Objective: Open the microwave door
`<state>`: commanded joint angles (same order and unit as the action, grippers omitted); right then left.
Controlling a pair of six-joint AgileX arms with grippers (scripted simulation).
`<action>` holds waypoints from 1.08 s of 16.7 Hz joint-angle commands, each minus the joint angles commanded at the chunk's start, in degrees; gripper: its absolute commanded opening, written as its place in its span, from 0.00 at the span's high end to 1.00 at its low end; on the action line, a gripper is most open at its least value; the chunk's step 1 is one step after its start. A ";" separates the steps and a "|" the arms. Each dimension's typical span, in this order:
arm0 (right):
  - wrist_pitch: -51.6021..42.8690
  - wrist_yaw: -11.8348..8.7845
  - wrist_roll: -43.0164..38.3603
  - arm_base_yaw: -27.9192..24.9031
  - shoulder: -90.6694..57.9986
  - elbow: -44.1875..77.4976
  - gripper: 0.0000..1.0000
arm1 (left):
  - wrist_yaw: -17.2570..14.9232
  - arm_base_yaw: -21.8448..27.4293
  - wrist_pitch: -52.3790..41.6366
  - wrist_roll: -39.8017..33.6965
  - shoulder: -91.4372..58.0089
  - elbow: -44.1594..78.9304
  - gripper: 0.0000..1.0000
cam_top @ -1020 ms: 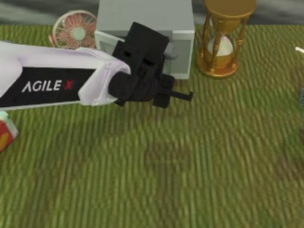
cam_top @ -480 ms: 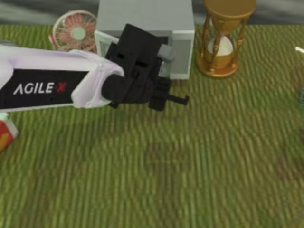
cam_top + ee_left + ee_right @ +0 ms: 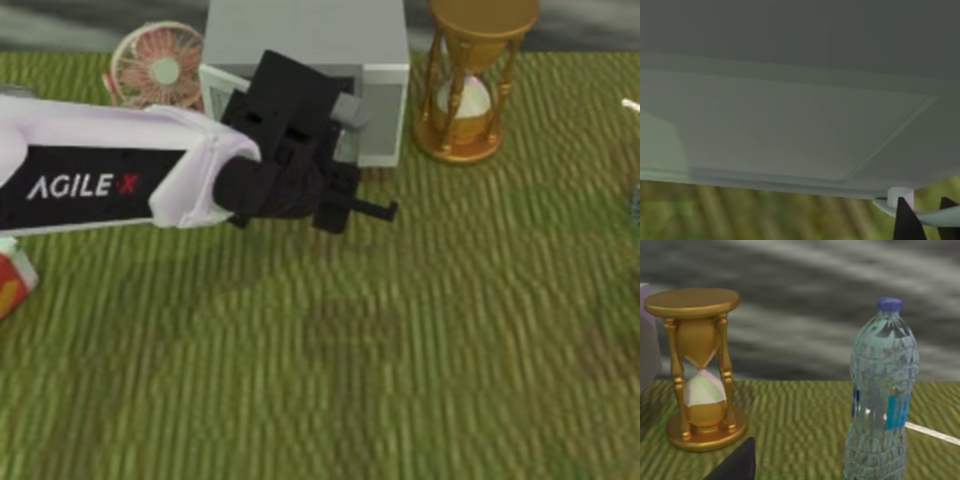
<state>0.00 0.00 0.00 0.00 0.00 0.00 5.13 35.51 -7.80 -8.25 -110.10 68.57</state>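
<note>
Fingers (image 3: 906, 220) at microwave door (image 3: 790, 130) handle

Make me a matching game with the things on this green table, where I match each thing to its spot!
Things:
1. boxy silver-grey microwave
2. small round pink fan
3. golden hourglass
4. clear plastic water bottle with a blue cap

Places:
A. just left of the microwave
B. just right of the microwave
C. back middle, behind my left gripper
D. seen only from the right wrist, near the hourglass

Pairs: 1-C, 2-A, 3-B, 4-D
</note>
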 joint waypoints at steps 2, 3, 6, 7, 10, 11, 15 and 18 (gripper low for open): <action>0.00 0.00 0.00 0.00 0.00 0.00 0.00 | 0.00 0.00 0.00 0.00 0.00 0.00 1.00; 0.00 0.00 0.00 0.00 0.00 0.00 0.00 | 0.00 0.00 0.00 0.00 0.00 0.00 1.00; 0.00 0.00 0.00 0.00 0.00 0.00 0.00 | 0.00 0.00 0.00 0.00 0.00 0.00 1.00; 0.00 0.00 0.00 0.00 0.00 0.00 0.00 | 0.00 0.00 0.00 0.00 0.00 0.00 1.00; 0.00 0.00 0.00 0.00 0.00 0.00 0.00 | 0.00 0.00 0.00 0.00 0.00 0.00 1.00; 0.00 0.00 0.00 0.00 0.00 0.00 0.00 | 0.00 0.00 0.00 0.00 0.00 0.00 1.00; 0.00 0.00 0.00 0.00 0.00 0.00 0.00 | -0.48 0.49 -0.04 -0.34 -0.11 0.19 1.00; 0.00 0.00 0.00 0.00 0.00 0.00 0.00 | -1.19 -0.11 0.27 0.93 0.56 -0.81 1.00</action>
<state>0.00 0.00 0.00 0.00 0.00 0.00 3.94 35.40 -7.53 -7.32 -109.54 67.76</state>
